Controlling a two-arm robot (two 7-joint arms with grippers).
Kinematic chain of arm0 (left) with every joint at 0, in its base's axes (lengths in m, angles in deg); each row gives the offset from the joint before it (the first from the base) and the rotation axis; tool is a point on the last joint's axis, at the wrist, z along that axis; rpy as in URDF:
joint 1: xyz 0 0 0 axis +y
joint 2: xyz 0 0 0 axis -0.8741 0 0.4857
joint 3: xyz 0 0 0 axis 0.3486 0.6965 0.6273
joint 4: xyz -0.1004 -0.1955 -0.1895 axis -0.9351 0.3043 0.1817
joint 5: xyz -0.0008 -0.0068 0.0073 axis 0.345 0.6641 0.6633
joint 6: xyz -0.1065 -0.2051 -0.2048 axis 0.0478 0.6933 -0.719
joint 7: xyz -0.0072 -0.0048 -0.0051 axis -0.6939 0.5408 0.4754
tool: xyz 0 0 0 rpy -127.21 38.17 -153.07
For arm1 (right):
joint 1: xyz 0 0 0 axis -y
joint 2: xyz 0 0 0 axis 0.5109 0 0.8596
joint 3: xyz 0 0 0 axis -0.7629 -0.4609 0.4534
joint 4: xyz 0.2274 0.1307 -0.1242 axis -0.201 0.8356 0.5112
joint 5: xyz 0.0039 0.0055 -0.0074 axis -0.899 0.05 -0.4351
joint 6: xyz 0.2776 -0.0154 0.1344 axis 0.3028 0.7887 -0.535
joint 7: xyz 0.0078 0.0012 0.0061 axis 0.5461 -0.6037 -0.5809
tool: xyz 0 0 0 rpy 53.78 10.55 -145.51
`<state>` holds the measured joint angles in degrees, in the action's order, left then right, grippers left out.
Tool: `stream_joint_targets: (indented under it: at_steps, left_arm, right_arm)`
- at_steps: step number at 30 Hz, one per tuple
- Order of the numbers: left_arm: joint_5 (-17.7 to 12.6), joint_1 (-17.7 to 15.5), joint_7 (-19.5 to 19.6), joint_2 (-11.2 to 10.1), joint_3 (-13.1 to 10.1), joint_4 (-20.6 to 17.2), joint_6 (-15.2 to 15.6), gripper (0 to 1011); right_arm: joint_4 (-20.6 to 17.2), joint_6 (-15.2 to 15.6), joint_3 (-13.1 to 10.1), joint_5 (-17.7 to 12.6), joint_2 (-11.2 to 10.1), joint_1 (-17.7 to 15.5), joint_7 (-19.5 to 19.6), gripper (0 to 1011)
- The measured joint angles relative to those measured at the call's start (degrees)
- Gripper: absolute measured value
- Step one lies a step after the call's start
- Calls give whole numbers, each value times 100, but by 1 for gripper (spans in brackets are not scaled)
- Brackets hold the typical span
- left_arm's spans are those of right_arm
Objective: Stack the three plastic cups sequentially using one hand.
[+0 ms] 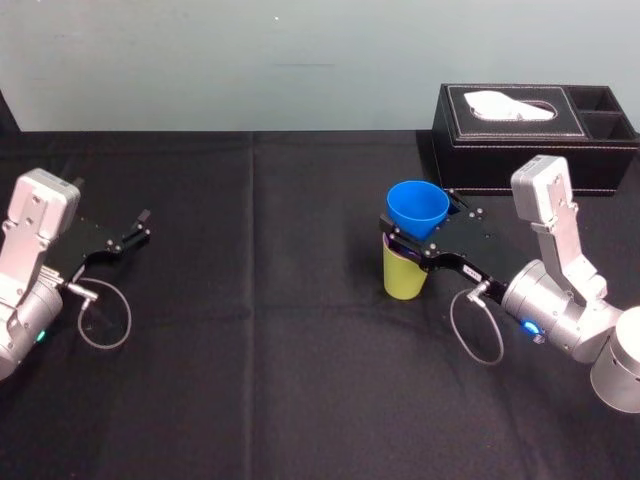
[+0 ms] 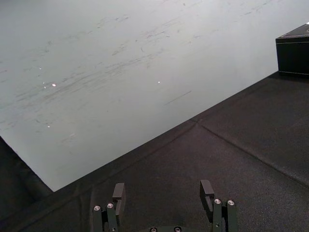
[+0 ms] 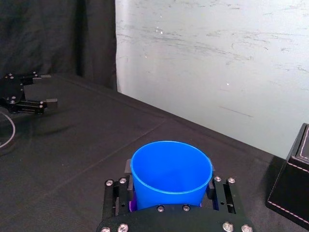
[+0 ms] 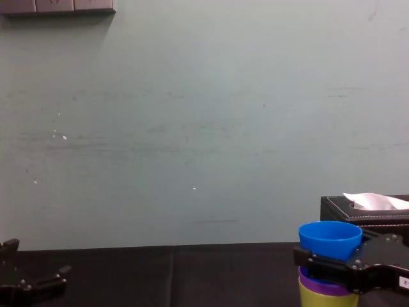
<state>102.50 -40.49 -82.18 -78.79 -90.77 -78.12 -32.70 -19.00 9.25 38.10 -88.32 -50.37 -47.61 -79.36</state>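
While the right claw [image 1: 420, 226] clamps the blue cup [image 1: 417, 205] by its sides, cup directly over the purple cup [image 4: 324, 280], that nested in the yellow-green cup [image 1: 402, 280], upright on the worktop [image 1: 260, 350], left claw [image 1: 133, 232] parked open, far left.

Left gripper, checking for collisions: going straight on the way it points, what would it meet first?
The left gripper faces bare table, then likely the wall. The right gripper, holding the blue cup, is off that line.

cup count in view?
3, nested in one stack right of centre: blue cup on top, held by the right gripper; purple cup just a rim below; yellow-green cup at the bottom. Left gripper idles far left.
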Motion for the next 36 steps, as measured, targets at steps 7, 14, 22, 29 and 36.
stream_joint_targets:
  at_steps: [7,14,22,29,36]
  left_arm:
    - [0,0,0,0,0,0,0,1011]
    - [0,0,0,0,0,0,0,1011]
    - [0,0,0,0,0,0,0,1011]
    - [0,0,0,0,0,0,0,1011]
    - [0,0,0,0,0,0,0,1011]
  right_arm:
    - [-4,2,0,-4,-2,0,0,964]
    - [-8,3,0,-10,-6,0,0,1002]
    - [-11,3,0,-12,-6,0,0,1002]
    - [-23,-4,-9,-25,-7,-9,-4,1002]
    - [-348,-119,-213,-221,-68,-223,-18,1002]
